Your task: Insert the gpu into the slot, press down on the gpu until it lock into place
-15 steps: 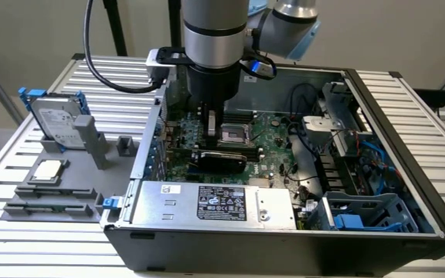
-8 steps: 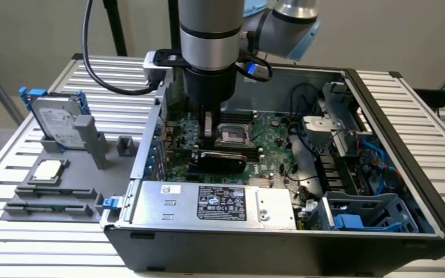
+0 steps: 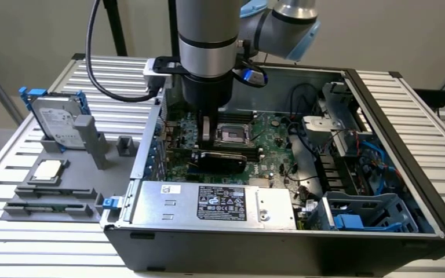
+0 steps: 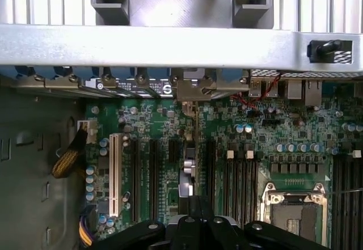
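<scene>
Black flat rectangular gpu (image 3: 216,158) seated edge-on in green motherboard (image 3: 273,152) slot, inside open dark metal computer case (image 3: 284,246). Gripper (image 3: 204,134) fingers closed together, directly above gpu's top edge.

Probably a robotics lab or test bench: an open computer case (image 3: 284,174) lies on a slatted aluminium table (image 3: 408,98), with grey part fixtures (image 3: 60,185) beside the case and bare walls behind

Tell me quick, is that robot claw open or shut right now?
Gripper: shut, down inside the computer case just above the black card.
</scene>
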